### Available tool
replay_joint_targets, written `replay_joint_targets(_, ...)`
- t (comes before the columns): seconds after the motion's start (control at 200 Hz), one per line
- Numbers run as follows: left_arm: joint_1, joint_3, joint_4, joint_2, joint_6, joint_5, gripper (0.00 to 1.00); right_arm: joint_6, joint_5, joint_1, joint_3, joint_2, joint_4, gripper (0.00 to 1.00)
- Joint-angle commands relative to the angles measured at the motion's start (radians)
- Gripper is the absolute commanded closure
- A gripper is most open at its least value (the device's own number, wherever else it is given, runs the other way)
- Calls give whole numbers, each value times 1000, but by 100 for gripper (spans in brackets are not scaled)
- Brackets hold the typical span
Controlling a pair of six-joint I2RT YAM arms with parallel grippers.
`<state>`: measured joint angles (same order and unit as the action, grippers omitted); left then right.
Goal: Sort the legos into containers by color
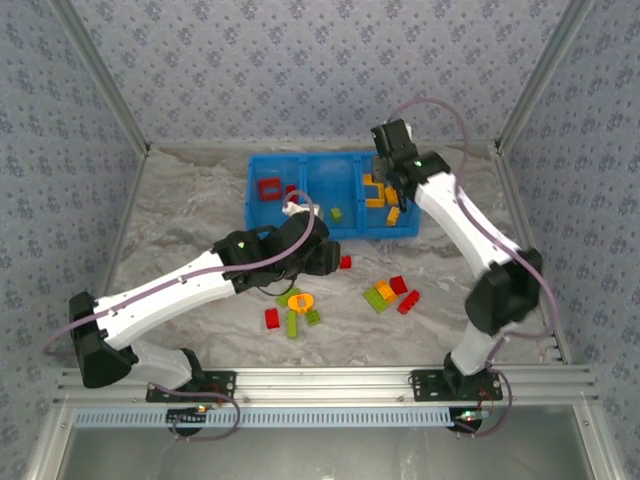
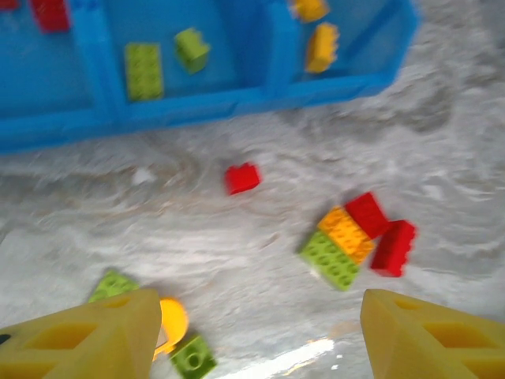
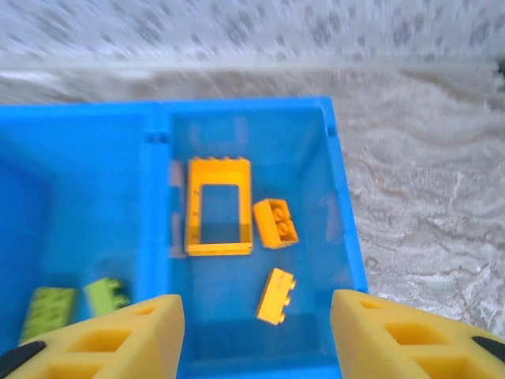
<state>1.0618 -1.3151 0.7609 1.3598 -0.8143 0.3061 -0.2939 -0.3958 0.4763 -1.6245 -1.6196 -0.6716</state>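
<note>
Below the open, empty right gripper [image 3: 254,304], orange bricks [image 3: 275,223] lie in the blue bin [image 3: 343,197]; the left gripper [image 2: 260,300] hangs open above loose bricks [image 2: 347,234].

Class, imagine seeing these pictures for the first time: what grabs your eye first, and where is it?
The bright blue plastic three-compartment bin at the far side of the grey table stands out, its right compartment holding orange-yellow bricks. On the table's near half, loose red, green and orange bricks lie scattered.
</note>
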Motion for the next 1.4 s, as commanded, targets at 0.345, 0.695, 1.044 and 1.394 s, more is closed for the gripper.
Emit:
replay_joint_targets(0.345, -50, 406, 184, -208, -205, -106, 28, -31, 402, 609, 846, 597, 452, 37)
replay_joint_targets(0.695, -55, 504, 75, -104, -233, -175, 27, -45, 74, 989, 947, 636, 521, 28)
replay_joint_targets(1.044, -95, 564, -52, -23, -226, -208, 38, -44, 61, 987, 933, 636, 500, 28)
replay_joint_targets(1.394, -100, 605, -77, 0, -229, -174, 51, -59, 63, 980, 933, 617, 510, 28)
